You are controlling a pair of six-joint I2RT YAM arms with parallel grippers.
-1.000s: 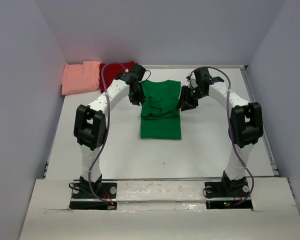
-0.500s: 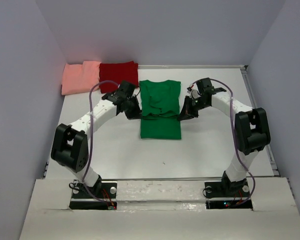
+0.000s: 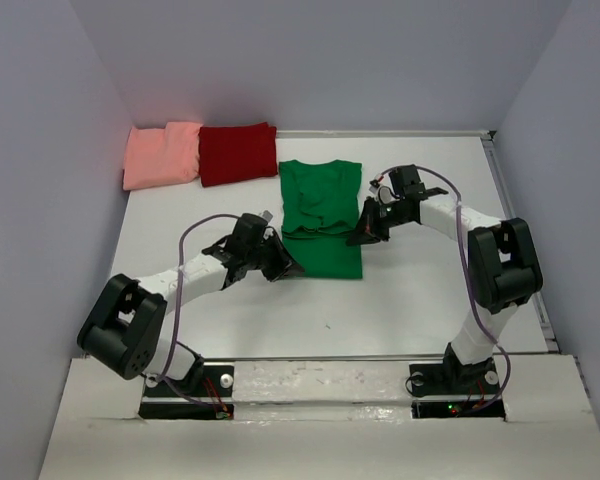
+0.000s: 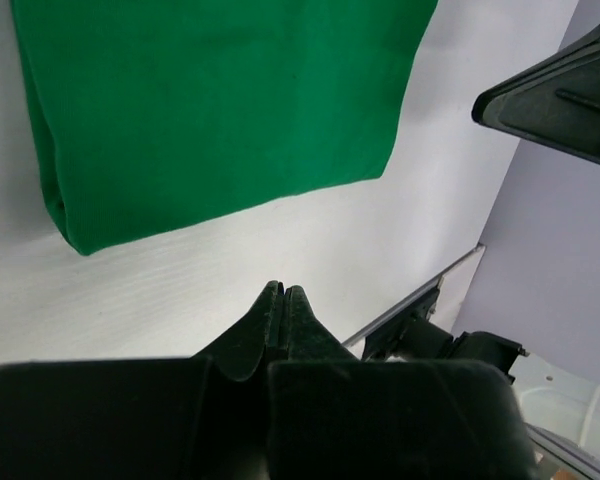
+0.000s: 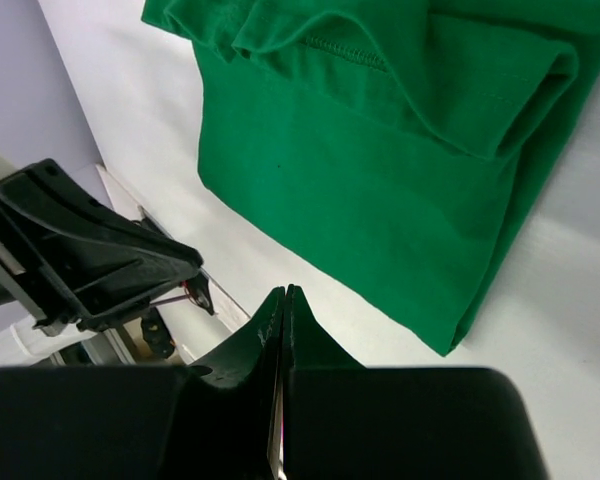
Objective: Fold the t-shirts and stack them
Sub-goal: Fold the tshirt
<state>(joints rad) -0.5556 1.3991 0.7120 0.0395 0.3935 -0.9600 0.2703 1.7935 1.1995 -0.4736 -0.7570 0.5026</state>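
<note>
1. The green t-shirt (image 3: 321,225) lies flat on the white worktop (image 3: 420,290), folded into a narrow strip. Its sleeves are tucked in and a bunched fold crosses it about midway.
2. The dark red shirt (image 3: 238,153) sits folded just beyond the green t-shirt's far-left corner. The salmon-pink shirt (image 3: 162,155) lies folded on its left side, touching it.
3. The left fingers (image 3: 296,269) are pressed together and hold nothing. They sit low over the bare worktop, just off the green t-shirt's near-left corner.
4. The right fingers (image 3: 353,240) are also together and empty, just beside the green t-shirt's right edge near the fold.
5. The left arm stretches low toward the green t-shirt. The right arm bends at a raised elbow to the right of the shirt, its forearm reaching back toward it.
</note>
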